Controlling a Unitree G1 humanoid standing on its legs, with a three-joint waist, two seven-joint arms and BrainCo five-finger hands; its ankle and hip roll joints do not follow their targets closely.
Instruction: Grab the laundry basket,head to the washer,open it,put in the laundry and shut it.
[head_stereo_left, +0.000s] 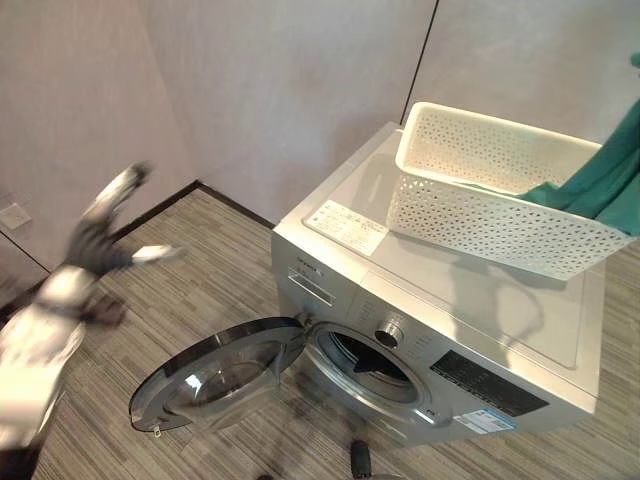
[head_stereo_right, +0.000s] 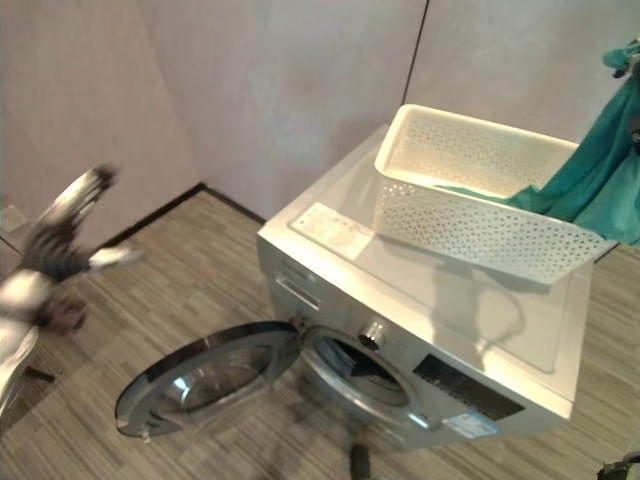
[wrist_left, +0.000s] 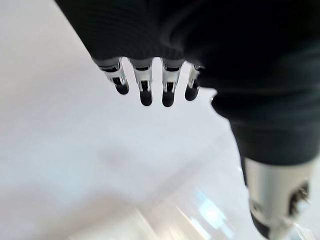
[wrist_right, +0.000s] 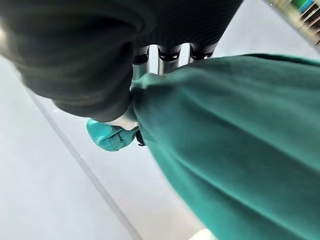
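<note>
Right wrist view: right hand (wrist_right: 150, 65) is pinching a teal-green garment (wrist_right: 235, 140), lifting it out of the white perforated basket (head_stereo_left: 480, 215) sitting atop the washer (head_stereo_left: 420, 330). Door (head_stereo_left: 215, 375) is hanging open. Left hand (head_stereo_left: 100, 240), apparently relaxed, is raised aside. Next: passing the limp, draping cloth to the left hand.

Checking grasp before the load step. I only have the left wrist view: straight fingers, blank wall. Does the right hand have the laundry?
Observer: Yes. The right hand is shut on the green cloth.
Operator: Cloth out of the basket?
Observer: Partly. It hangs from above with its lower end in the white basket on top of the washer.
Operator: Door?
Observer: The washer door is swung open. The left hand is raised away from it.
</note>
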